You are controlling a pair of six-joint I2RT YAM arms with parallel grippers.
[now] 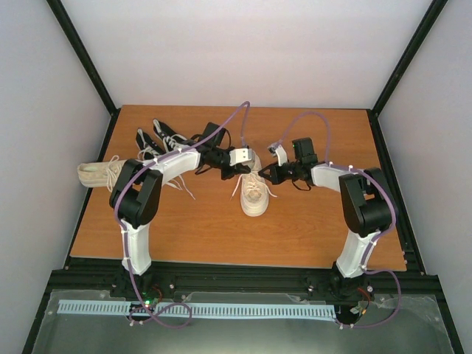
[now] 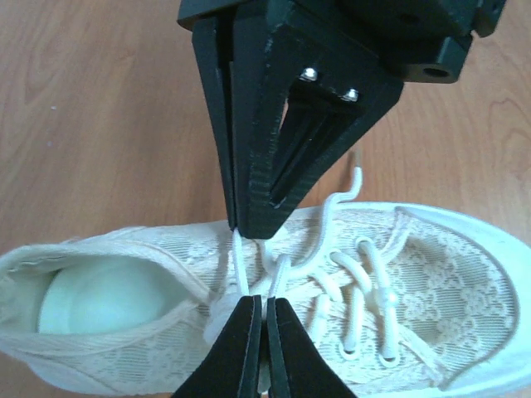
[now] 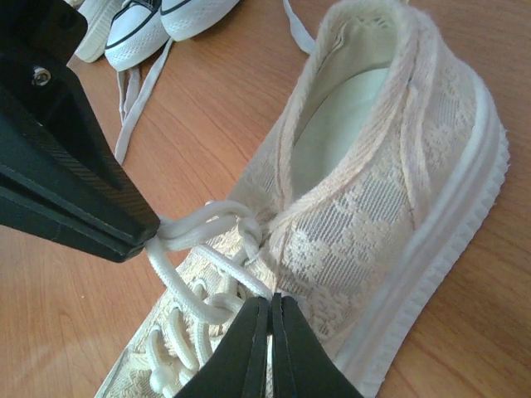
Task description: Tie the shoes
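Observation:
A cream lace shoe [image 1: 254, 195] lies mid-table, toe toward me. My left gripper [image 1: 237, 169] and right gripper [image 1: 270, 175] meet over its laces. In the left wrist view the left gripper [image 2: 264, 300] is shut on a white lace [image 2: 332, 211] above the shoe [image 2: 465, 282]; the right gripper's fingers [image 2: 257, 166] pinch the lace just beyond. In the right wrist view the right gripper [image 3: 270, 300] is shut on a lace [image 3: 199, 228] at the shoe's [image 3: 390, 191] throat, and the left gripper's fingers [image 3: 75, 182] hold doubled lace strands that curve loosely.
Two black sneakers [image 1: 158, 136] with white toes lie at the back left and show in the right wrist view [image 3: 141, 37]. A second cream shoe [image 1: 96, 174] lies at the table's left edge, laces loose. Grey walls and a black frame surround the wooden table [image 1: 310, 236].

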